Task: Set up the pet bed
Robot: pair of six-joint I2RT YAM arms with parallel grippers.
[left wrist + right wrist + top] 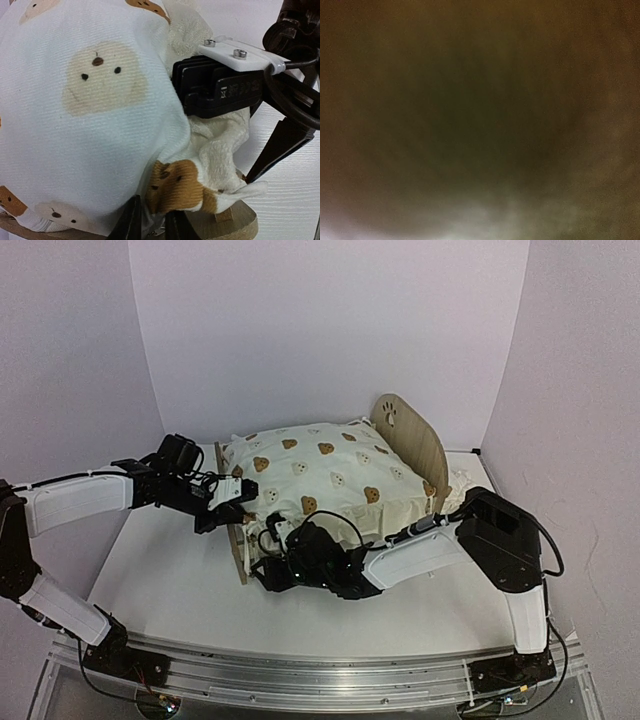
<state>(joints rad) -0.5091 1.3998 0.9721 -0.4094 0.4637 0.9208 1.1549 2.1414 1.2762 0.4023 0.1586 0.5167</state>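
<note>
The pet bed (405, 435) lies across the middle of the table, its paw-print end board at the back right. A puffy cream bear-print duvet (320, 475) covers it. My left gripper (238, 502) reaches in at the bed's left end by the near end board (238, 558). In the left wrist view its fingertips (131, 220) stand almost together, pinching a fold of the duvet (90, 100) just above the wooden board (237, 220). My right gripper (275, 558) is pushed into the bedding at the front left corner. One of its fingers (282, 142) touches the fleecy edge. The right wrist view is dark, covered by cloth.
White walls close the table on three sides. A fluffy cream cloth (462, 480) lies behind the far end board. Both arms meet at the bed's left front corner. The arms' metal rail (320, 675) runs along the near edge.
</note>
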